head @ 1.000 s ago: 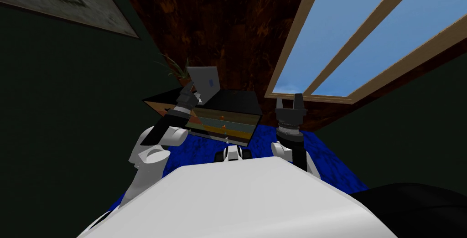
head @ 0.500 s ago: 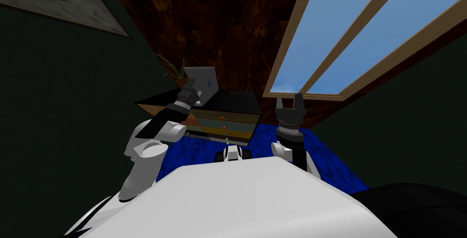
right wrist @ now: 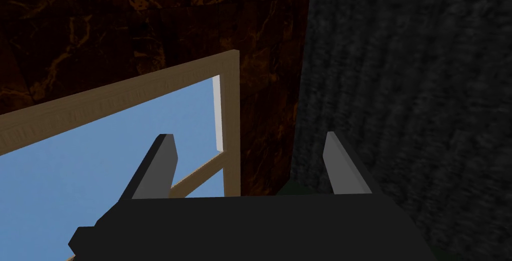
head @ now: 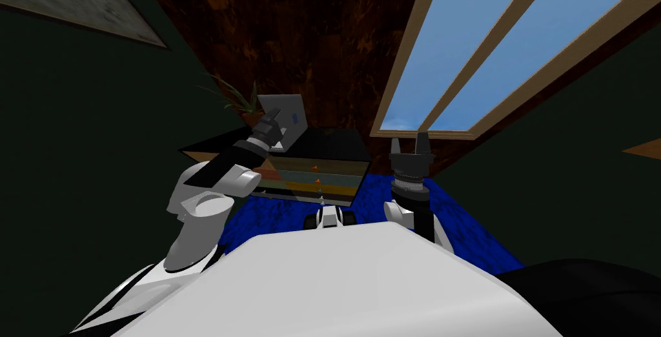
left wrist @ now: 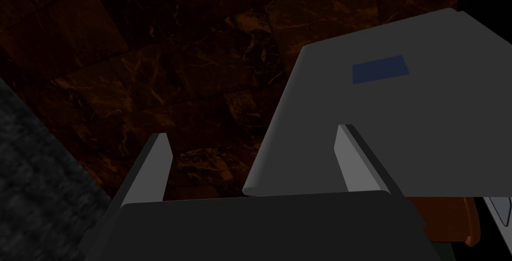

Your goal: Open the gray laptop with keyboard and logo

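robot at the laptop: the left gripper [head: 268, 124] is raised to the gray laptop [head: 288, 115], which sits at the left end of a dark-topped stand [head: 335, 142] straight ahead of the robot. the laptop's lid [left wrist: 410, 123] stands up off the base, and its outer face with a small blue logo [left wrist: 380, 69] is turned toward the robot. seen from the left wrist, the gripper's two fingers [left wrist: 161, 160] are spread apart and clamp nothing. the lid's near side edge falls between them, and one finger lies across the lid's face (whether it touches the lid cannot be told). a spiky green plant [head: 235, 96] rises just behind the laptop, and its orange-brown pot [left wrist: 445, 218] shows under the lid's lower edge. the stand's front carries bands of tan, dark and orange, and a blue rug [head: 284, 220] lies before it. the right gripper [head: 408, 138] is held upright off the stand's right end, well apart from the laptop, its fingers likewise spread and holding nothing.
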